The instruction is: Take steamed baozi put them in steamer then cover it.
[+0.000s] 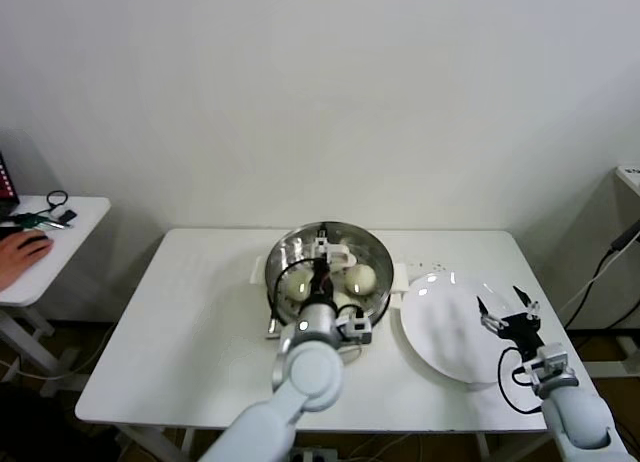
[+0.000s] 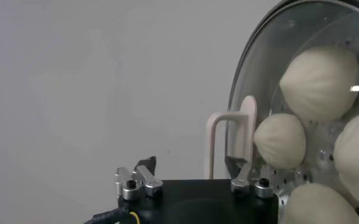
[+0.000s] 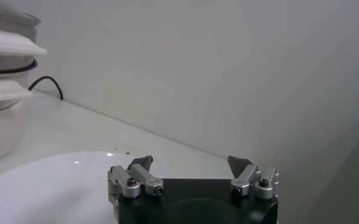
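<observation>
The round shiny stainless-steel steamer (image 1: pixel 375 250) on its white electric base sits at the centre of the white desk (image 1: pixel 190 322), and the round clear glass cover (image 2: pixel 264 73) with a metal rim already lies on it. Through the glass the left wrist view shows the four pale cream-white steamed baozi (image 2: pixel 320 82) resting on the perforated floor, so the loading looks done and only the release of the lid seems left.

The left gripper (image 1: pixel 321 260) hangs directly over the pot, at its centre, because the cream-white rectangular handle (image 2: pixel 230 146) stands there. Its fingers (image 2: pixel 239 171) are spread wide, one beside the handle and the other well off it, gripping nothing. Drawing back before the lift should clear it; the upright handle between the fingers is the one thing that could catch.

At three o'clock from the steamer, just beside it, lies a flat round white plate (image 1: pixel 440 327). The right gripper (image 1: pixel 507 310) waits over the plate's three o'clock edge, fingers wide apart and empty, well out of the left arm's way. A dark cable (image 3: pixel 48 85) runs behind the base.

Far off at nine o'clock a person's hand (image 1: pixel 22 252) rests on a separate white side table (image 1: pixel 85 217).
</observation>
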Controlling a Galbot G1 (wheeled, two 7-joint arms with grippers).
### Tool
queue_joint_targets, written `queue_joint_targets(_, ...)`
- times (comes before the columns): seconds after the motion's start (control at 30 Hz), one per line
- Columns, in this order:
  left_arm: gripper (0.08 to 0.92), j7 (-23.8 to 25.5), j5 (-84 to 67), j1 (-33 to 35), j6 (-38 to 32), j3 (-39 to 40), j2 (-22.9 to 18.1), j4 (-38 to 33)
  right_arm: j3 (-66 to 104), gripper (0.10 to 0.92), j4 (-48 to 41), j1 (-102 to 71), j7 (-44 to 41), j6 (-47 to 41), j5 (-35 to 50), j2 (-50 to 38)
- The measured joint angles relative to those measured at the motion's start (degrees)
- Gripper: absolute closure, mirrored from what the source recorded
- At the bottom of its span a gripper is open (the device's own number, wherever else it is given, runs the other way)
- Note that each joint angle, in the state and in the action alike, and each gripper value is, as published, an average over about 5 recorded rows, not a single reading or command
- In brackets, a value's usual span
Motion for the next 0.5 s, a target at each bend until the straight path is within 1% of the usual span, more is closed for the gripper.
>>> queue_joint_targets(0.13, 0.189, 0.2, -1.1, 1.1, 0.0, -0.5, 1.4, -2.6, 0.2, 0.203, 0.5, -0.1, 0.0, -1.0, 0.6, 0.1)
queue_joint_targets(0.33, 0.177, 0.1, -3.6, 3.3, 0.0, -1.4, 4.0, -7.4, 0.4, 0.203, 1.4, -0.4, 0.0, -2.2, 1.7, 0.2)
queue_joint_targets(0.5, 0.177, -1.7, -7.6, 5.8, 0.0, -3.3, 6.8, -12.1, 0.7, 0.203, 2.3, -0.9, 0.1, -2.5, 2.1, 0.7)
